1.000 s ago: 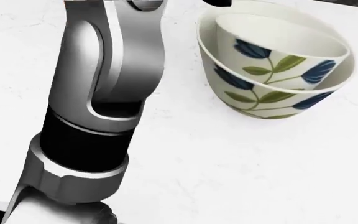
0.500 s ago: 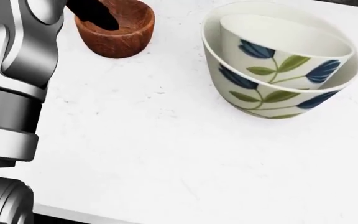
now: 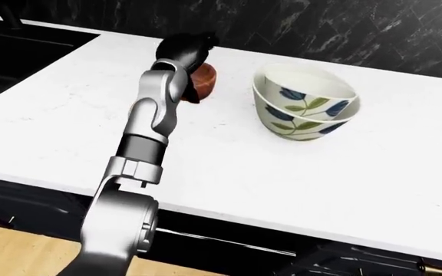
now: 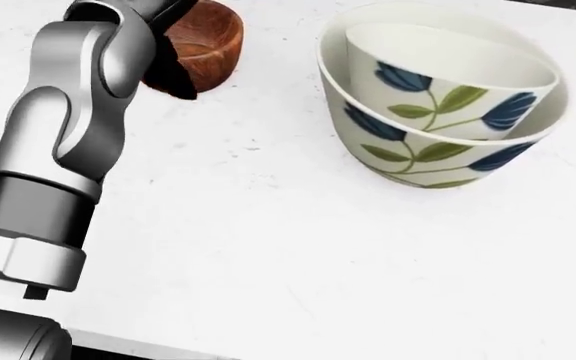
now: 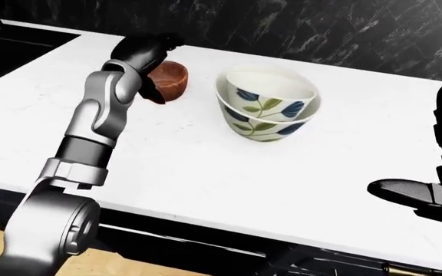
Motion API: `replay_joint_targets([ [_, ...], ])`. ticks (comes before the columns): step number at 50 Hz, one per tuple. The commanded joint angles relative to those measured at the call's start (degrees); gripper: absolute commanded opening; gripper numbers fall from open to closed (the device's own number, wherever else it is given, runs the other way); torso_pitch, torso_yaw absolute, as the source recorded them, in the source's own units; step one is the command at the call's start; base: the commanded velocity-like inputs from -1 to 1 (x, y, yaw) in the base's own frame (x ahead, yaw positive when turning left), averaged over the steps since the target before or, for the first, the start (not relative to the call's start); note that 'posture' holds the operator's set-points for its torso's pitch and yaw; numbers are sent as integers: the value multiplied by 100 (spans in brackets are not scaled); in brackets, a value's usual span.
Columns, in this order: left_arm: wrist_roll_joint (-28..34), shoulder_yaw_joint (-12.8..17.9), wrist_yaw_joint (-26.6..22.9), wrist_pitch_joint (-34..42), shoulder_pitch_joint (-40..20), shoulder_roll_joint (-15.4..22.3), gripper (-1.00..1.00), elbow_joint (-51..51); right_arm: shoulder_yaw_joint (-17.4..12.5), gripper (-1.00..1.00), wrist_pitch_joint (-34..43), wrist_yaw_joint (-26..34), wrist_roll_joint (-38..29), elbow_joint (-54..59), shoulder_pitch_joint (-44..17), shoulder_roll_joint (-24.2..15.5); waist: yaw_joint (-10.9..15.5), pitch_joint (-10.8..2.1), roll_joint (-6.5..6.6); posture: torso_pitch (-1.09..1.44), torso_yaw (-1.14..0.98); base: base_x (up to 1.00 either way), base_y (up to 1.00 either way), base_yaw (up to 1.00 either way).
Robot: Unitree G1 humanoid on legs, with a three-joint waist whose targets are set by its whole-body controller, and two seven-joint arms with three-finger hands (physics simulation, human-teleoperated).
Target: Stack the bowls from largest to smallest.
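Currently the left hand (image 3: 187, 49) hangs over the small wooden bowl (image 4: 206, 43), black fingers (image 5: 150, 45) curled above its rim; whether they touch or grip the bowl cannot be told, since the hand and wrist hide that side of it. The grey left forearm (image 3: 150, 112) runs from the lower left of the left-eye view up to the hand and covers the bowl's left part.

Right of the fingers, well apart across bare top, stand the two leaf-patterned bowls: the smaller patterned bowl (image 4: 455, 82) sits tilted inside the larger patterned bowl (image 4: 418, 161). The stretch between the wooden bowl and this nested pair is open.

The white table (image 3: 229, 167) has a faint marbled speckle. Its near edge runs along the bottom of the eye views, with dark cabinet fronts (image 3: 229, 247) and a strip of wood floor (image 3: 14, 256) below. Beyond the fingers, toward the top of the views, the table ends close by at a black marbled wall (image 5: 321, 29). A dark sink (image 3: 14, 52) lies to the left of the fingers, well apart.

The right hand (image 5: 436, 172) shows at the right edge of the right-eye view, far from the bowls, fingers spread and holding nothing, low over the table's near right part.
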Motion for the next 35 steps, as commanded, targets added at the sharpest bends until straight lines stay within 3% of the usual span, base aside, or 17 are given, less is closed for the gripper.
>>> replay_joint_targets([
  [1,102,44,125,22,-243,19,58,-187,-108,100,-162,21,-38,-48,-53,-106,2,-144,-18,0,0,0,0,0],
  [19,512,35,59,290,-50,-4,38,29,-10,100,-174,157,-251,-64,-38,53,-9,-175,-6,0,0,0,0,0],
  [35,417,-14,821,313,-392,-103,29,1036,-28,100,-160,262,-339,-16,-27,85,-9,-198,-26,0,0,0,0,0],
])
